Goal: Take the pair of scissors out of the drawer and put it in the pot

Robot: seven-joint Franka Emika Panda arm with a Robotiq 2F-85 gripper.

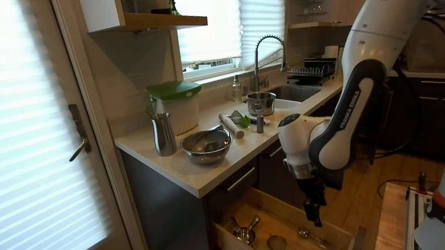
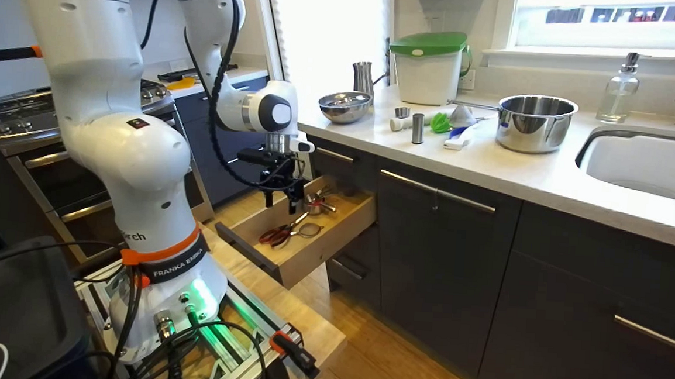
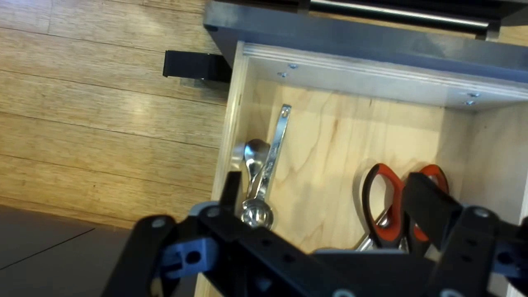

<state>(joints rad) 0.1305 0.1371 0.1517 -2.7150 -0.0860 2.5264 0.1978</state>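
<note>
The scissors with red and black handles (image 3: 397,206) lie in the open drawer (image 3: 321,140), handles toward the drawer front; their blades are hidden behind the gripper in the wrist view. In an exterior view the scissors (image 2: 276,235) lie whole on the drawer floor; the drawer wall (image 2: 325,244) shows there too. My gripper (image 3: 326,181) is open and empty, fingers wide apart, with the right finger overlapping a scissor handle in the wrist view. In both exterior views the gripper (image 1: 315,215) (image 2: 281,203) hangs above the drawer, pointing down. The steel pot (image 1: 261,105) (image 2: 534,128) stands on the counter beside the sink.
The drawer also holds a small strainer (image 2: 310,230), measuring cups (image 1: 246,234) and a long-handled scoop (image 3: 272,161). On the counter (image 1: 244,151) stand a metal bowl (image 1: 206,148), a steel canister (image 1: 163,135), a green-lidded bin (image 1: 175,109) and a wooden pestle (image 1: 231,126).
</note>
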